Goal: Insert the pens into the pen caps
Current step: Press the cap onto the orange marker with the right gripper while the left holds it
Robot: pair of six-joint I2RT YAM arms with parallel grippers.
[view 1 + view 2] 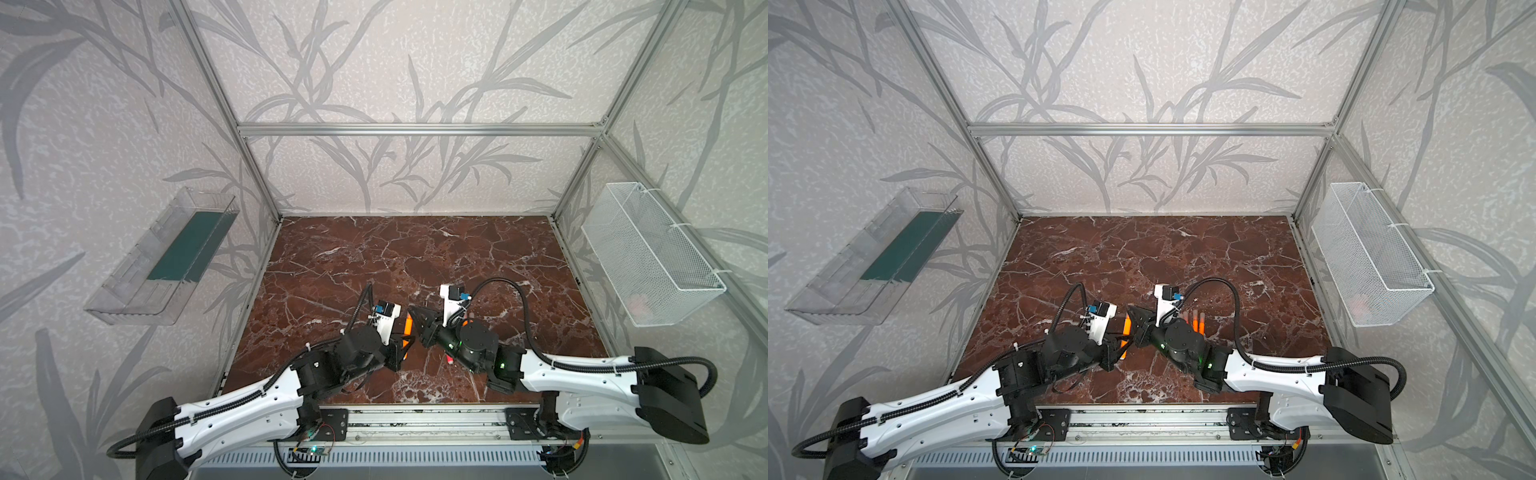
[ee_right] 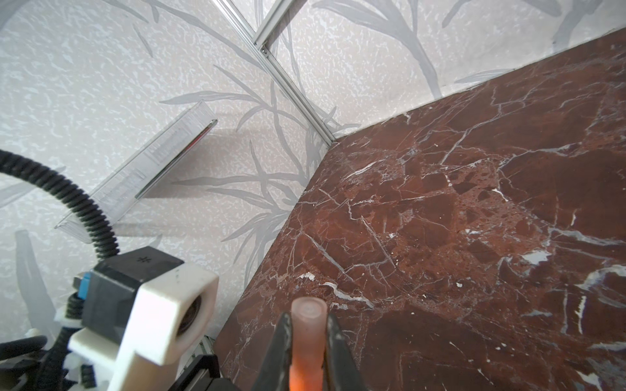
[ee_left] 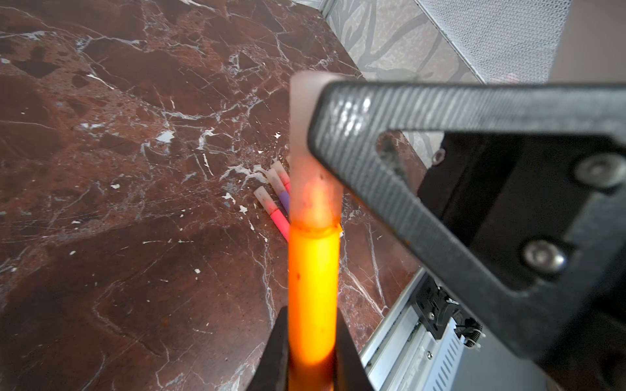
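Now, lower centre in a top view, my left gripper [image 1: 405, 345] clamps the orange pen [image 1: 408, 328]; right gripper [image 2: 308, 318] pinches its cap [image 2: 309, 308].

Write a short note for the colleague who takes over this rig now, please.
Left gripper: shut on the orange pen.
Right gripper: shut on its pen cap, which looks seated.
Done: the capped pink pen and purple pen lie on the marble table; two orange pens there seem capped too.
To do: release, lay this pen down, check that none is uncapped.
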